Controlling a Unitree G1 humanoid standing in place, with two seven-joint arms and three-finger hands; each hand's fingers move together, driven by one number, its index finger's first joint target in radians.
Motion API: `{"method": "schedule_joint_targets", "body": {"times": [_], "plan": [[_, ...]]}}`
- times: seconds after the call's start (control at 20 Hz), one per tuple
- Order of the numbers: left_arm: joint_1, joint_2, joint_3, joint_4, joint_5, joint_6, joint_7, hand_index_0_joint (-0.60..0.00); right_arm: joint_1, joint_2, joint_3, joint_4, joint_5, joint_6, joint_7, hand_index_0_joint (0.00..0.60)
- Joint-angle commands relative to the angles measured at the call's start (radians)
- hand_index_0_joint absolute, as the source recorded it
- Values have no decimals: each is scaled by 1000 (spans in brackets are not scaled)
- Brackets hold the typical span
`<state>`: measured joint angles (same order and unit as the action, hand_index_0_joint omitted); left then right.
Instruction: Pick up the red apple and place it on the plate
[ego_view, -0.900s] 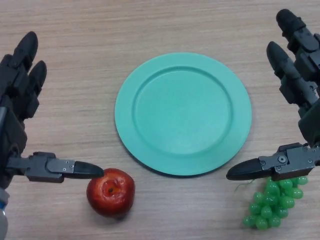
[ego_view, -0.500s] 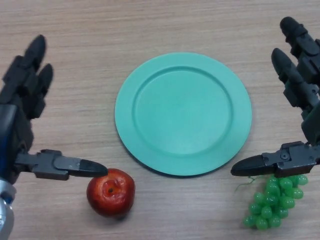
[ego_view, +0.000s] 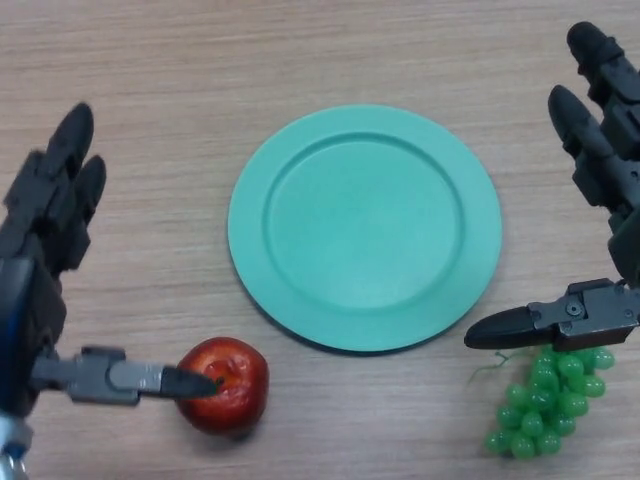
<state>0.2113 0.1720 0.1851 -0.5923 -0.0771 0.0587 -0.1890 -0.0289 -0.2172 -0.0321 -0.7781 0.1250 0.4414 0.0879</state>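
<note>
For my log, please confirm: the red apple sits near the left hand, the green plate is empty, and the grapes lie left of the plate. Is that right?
Not quite: the head view shows the grapes right of the plate, under the right hand. The red apple is near the left hand, and the green plate is empty.

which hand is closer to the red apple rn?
Left. The left hand is beside the red apple, its thumb tip over the apple's left side, fingers straight. The right hand is across the table, its thumb above the green grapes.
</note>
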Motion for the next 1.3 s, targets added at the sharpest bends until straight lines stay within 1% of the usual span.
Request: {"method": "schedule_joint_targets", "body": {"times": [0.05, 0.1, 0.15, 0.3, 0.4, 0.5, 0.6, 0.7, 0.8, 0.85, 0.9, 1.0, 1.05, 1.1, 1.15, 1.3], "plan": [[56, 20, -5, 21, 65, -303, 21, 0, -54, -26, -61, -21, 63, -88, 3, 0], [90, 19, -32, 90, 103, -388, 37, 0, -62, -26, -61, -10, 83, -82, -4, 0], [103, 18, -50, 167, 152, -461, 69, 0, -75, -30, -59, -6, 95, -67, -11, 0], [120, 18, -116, 338, 209, -571, 151, 0, -89, -33, -34, 1, 75, -61, -14, 0], [104, 18, -164, 429, 243, -625, 207, 0, -90, -31, -35, -8, 80, -55, -4, 0], [73, 18, -192, 524, 273, -668, 257, 0, -93, -33, -54, -6, 101, -58, 2, 0], [35, 26, -209, 585, 259, -674, 268, 0, -88, -37, -59, 2, 106, -70, 0, 0], [0, 31, -219, 600, 202, -630, 232, 0, -82, -38, -60, 3, 100, -76, 3, 0], [-12, 31, -224, 598, 196, -593, 209, 0, -73, -37, -70, -6, 107, -83, 2, 0], [-9, 30, -227, 596, 210, -588, 214, 0, -71, -39, -79, -9, 113, -82, 0, 0], [-16, 26, -227, 613, 271, -580, 256, 0, -70, -41, -87, -6, 116, -87, -3, 0], [-12, 29, -229, 611, 287, -568, 260, -200, -72, -43, -89, -7, 118, -84, -5, 0], [-7, 33, -231, 608, 306, -555, 262, -350, -75, -44, -90, -7, 119, -81, -10, 0], [0, 37, -233, 604, 334, -543, 268, -450, -78, -45, -88, -8, 117, -78, -15, 0], [16, 49, -235, 603, 385, -532, 273, -600, -82, -46, -82, -11, 108, -73, -24, 0], [34, 52, -222, 547, 332, -447, 209, -600, -78, -42, -79, -19, 105, -70, -28, 0]]}}
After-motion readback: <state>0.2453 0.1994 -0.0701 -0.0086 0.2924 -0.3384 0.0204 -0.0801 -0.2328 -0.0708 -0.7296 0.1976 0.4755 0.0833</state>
